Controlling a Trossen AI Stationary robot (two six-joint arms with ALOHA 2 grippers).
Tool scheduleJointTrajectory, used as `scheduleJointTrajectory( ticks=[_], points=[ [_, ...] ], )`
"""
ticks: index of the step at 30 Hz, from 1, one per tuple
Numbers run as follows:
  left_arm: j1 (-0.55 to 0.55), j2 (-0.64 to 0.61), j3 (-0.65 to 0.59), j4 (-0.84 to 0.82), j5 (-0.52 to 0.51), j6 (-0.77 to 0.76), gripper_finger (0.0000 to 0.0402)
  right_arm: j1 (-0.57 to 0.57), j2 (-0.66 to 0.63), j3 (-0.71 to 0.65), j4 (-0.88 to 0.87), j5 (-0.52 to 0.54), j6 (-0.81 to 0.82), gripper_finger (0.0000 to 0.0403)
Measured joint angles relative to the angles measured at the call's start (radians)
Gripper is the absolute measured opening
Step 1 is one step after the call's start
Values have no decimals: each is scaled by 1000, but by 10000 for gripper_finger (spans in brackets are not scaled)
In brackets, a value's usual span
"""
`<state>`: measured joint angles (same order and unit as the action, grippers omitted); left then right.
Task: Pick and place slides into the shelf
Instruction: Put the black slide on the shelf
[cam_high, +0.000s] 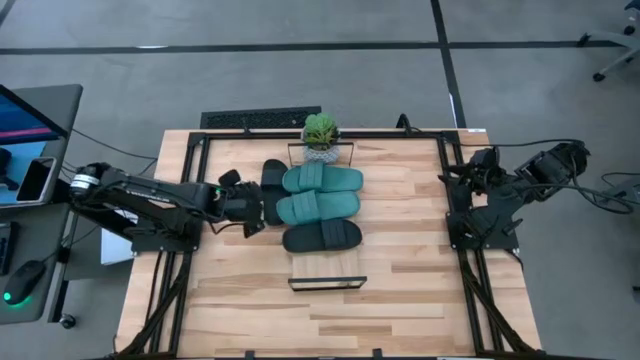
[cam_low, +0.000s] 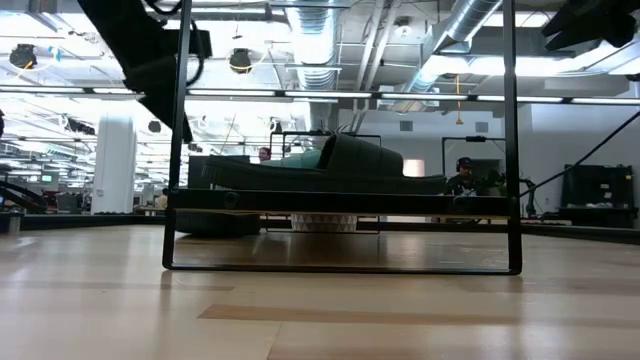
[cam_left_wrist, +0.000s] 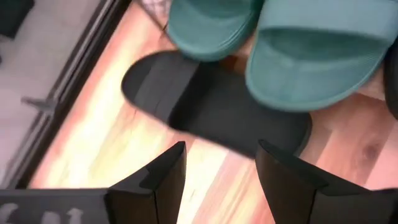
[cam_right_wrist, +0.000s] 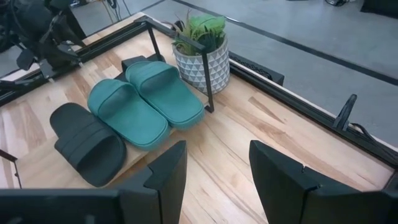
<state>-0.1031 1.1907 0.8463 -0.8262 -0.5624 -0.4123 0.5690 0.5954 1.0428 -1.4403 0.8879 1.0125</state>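
Three slides lie crosswise on the raised shelf (cam_high: 327, 266): two teal slides (cam_high: 322, 180) (cam_high: 318, 207) and one black slide (cam_high: 322, 236). A second black slide (cam_high: 272, 190) (cam_left_wrist: 211, 106) rests sole-down on the tabletop at the shelf's left side, its edge under the teal slides' overhanging ends. My left gripper (cam_high: 252, 208) (cam_left_wrist: 221, 149) is open just left of that black slide and points at it, fingertips still well above it. My right gripper (cam_high: 452, 183) (cam_right_wrist: 217, 149) is open and waits at the table's right edge.
A small potted plant (cam_high: 320, 135) (cam_right_wrist: 202, 50) stands at the shelf's far end. The shelf's near end (cam_high: 327, 283) is bare board inside its black frame. Black frame rails (cam_high: 190, 200) run along the table's left and right sides. Bare wood lies toward the near edge.
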Motion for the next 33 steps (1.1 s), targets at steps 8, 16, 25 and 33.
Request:
scheduleJointTrajectory(
  ticks=[8,16,25,33],
  points=[
    [1,43,1,-29,-36,224,181,0,0,0,-19,3,-2,166],
    [12,101,0,-15,-121,366,181,0,0,0,-53,5,-5,166],
    [103,210,0,13,-123,368,181,0,0,0,-45,35,-44,166],
    [162,237,0,138,-106,372,181,0,-1,0,-47,37,-79,166]
  ],
)
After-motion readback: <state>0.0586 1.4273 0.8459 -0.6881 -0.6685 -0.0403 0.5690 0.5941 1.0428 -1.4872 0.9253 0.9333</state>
